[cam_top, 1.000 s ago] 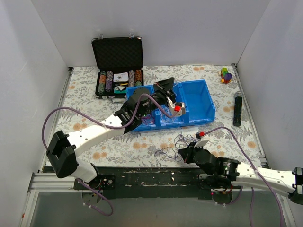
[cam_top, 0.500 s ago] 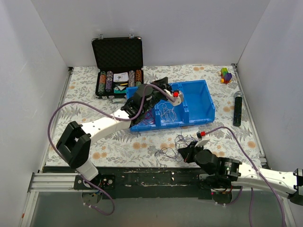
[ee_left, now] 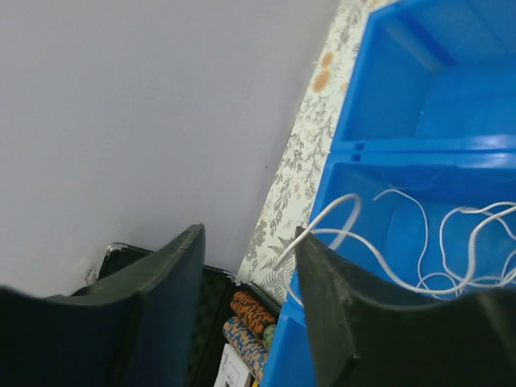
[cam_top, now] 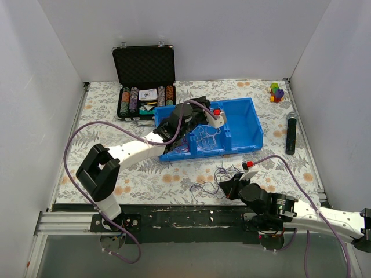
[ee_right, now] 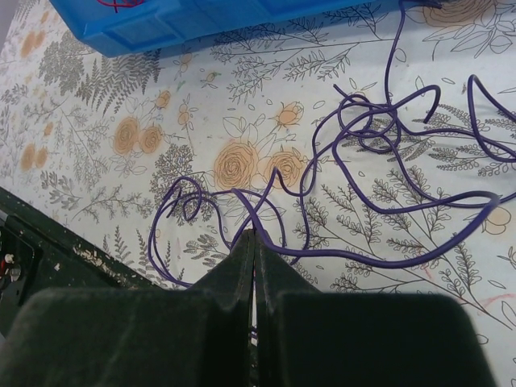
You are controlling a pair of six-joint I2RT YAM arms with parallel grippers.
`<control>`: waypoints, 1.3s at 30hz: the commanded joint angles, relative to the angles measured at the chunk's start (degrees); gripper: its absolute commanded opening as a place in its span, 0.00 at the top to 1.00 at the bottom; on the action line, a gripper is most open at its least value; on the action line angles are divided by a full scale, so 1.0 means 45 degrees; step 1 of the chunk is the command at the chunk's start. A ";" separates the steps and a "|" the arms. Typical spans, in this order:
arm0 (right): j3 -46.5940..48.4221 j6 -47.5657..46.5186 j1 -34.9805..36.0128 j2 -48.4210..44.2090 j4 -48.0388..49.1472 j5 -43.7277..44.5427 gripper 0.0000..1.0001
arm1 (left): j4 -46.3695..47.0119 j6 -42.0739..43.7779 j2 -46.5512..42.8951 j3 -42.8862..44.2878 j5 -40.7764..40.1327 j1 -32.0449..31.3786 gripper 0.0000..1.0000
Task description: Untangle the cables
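Observation:
White cable point(ee_left: 351, 211) lies in loose loops in the middle compartment of the blue bin point(ee_left: 419, 97), and one strand drapes over the tip of a finger point(ee_left: 322, 306) of my left gripper point(ee_left: 248, 234). That gripper is open with nothing between its jaws; from above it point(cam_top: 195, 111) hovers over the bin point(cam_top: 243, 119), above the white loops point(cam_top: 206, 134). Purple cable point(ee_right: 339, 251) sprawls tangled over the flowered cloth in front of the bin. My right gripper point(ee_right: 254, 234) is shut on one strand of it, low over the near edge point(cam_top: 223, 186). A red strand point(ee_right: 121, 5) shows in the bin.
An open black case point(cam_top: 145, 69) with rows of poker chips point(ee_left: 251, 310) stands just behind the bin's left end. A black microphone point(cam_top: 290, 133) and coloured toy blocks point(cam_top: 277, 91) lie at the right. White walls close in three sides.
My left gripper has come down lower over the bin and opened, leaving the white cable in the bin. The right gripper stays shut in place.

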 commanded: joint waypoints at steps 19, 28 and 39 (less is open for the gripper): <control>0.1835 -0.1201 0.0133 0.0929 0.0962 0.0032 0.99 | -0.6667 -0.4986 -0.0674 0.3357 0.6484 0.1195 0.03; 0.3103 -0.2274 0.0133 0.1436 0.0982 0.0031 0.99 | -0.8568 -0.6223 -0.3067 0.1788 0.8849 0.1277 0.02; 0.5331 -0.4423 0.0153 0.2882 0.2095 -0.1588 0.99 | -0.7033 -0.6568 -0.7874 -0.3253 0.7040 -0.1593 0.14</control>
